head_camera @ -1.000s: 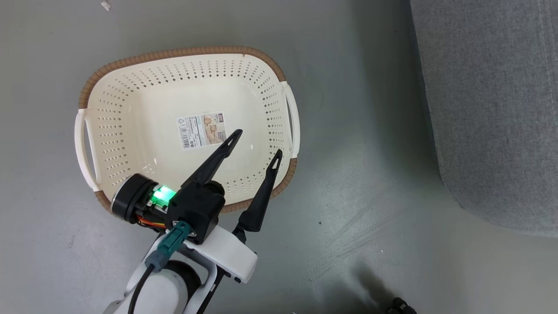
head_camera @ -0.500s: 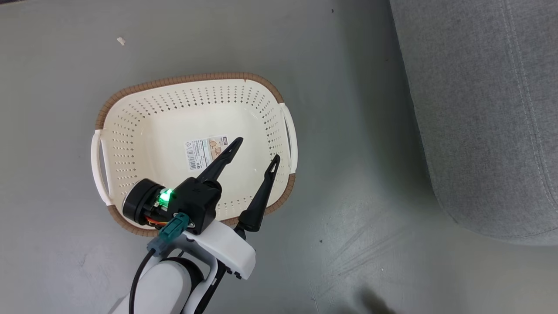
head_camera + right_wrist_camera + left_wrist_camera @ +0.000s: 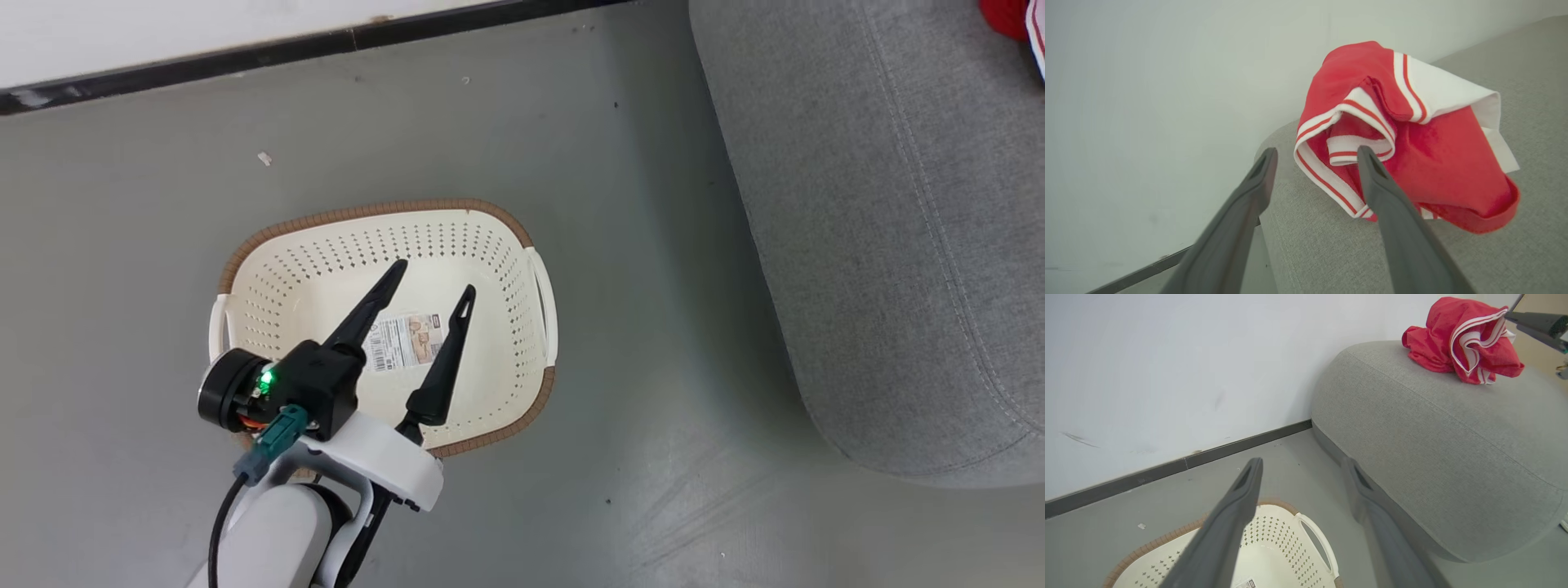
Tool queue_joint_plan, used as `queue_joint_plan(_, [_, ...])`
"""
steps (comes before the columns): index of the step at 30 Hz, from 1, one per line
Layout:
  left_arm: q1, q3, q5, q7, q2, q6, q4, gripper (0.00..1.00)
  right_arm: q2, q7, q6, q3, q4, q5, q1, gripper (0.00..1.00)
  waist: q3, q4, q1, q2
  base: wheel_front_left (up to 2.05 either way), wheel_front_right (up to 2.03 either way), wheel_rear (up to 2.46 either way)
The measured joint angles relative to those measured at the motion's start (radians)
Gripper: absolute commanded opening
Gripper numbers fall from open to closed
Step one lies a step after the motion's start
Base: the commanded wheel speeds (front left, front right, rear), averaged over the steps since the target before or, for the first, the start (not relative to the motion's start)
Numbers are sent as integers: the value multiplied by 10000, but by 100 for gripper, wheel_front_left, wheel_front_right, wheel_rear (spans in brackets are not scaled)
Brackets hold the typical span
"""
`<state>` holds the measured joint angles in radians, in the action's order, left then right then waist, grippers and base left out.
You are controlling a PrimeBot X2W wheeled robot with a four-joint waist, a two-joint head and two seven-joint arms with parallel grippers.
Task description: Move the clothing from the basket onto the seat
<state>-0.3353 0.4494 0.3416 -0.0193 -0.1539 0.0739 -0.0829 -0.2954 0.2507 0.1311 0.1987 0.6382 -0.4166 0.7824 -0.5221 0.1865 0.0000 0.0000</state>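
A large grey seat (image 3: 882, 245) with a stitched seam fills the right side of the head view, its rounded edge standing on a grey floor (image 3: 653, 367) that runs up to a white wall with a dark skirting strip (image 3: 326, 41) along the top left of the frame. Left of the seat and apart from it, in the centre-left of the frame, the cream basket (image 3: 326, 269) with its perforated sides and brown rim sits on the floor, holding nothing but a printed label (image 3: 404, 341) stuck to its bottom. The clothing (image 3: 1437, 163), a crumpled heap of red fabric with white panels and striped trim, lies on top of the seat near the wall, and a sliver of it shows at the upper right corner of the head view. The left hand (image 3: 434, 278) hovers over the basket, released, its two dark fingers spread wide with nothing between them. In the right wrist view the right hand (image 3: 1316, 150) is likewise spread and released just in front of the clothing; whether its right finger touches the fabric cannot be told.
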Motion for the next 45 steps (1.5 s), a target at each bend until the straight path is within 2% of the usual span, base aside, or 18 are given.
queue_joint_plan(9, [428,-575,4,-1168,153,330,662,100,585,0,0,-980,-773,-142,-869,100,898,-190,0,0,0,0,0])
queue_joint_plan(17, [970,-1292,449,-1728,428,836,1486,100,815,0,0,-1544,-1356,165,-1515,100,1688,-494,-1,0,0,0,0])
queue_joint_plan(24, [1213,-1569,708,-2027,458,832,1998,100,945,0,0,-1820,-1881,826,-2349,100,2398,-820,0,0,0,0,0])
queue_joint_plan(32, [1676,-1501,510,-2115,278,830,2729,100,1106,0,0,-1755,-2219,1499,-3616,100,3230,-1192,0,0,0,0,0])
queue_joint_plan(40, [2166,-1496,495,-2199,274,830,3296,100,1384,0,0,-911,-2429,2171,-5121,100,4006,-1490,0,0,0,0,0])
queue_joint_plan(45, [2456,-1588,497,-2213,280,832,3553,100,1572,0,0,-800,-2671,2500,-5764,100,4443,-1621,0,1,0,0,0])
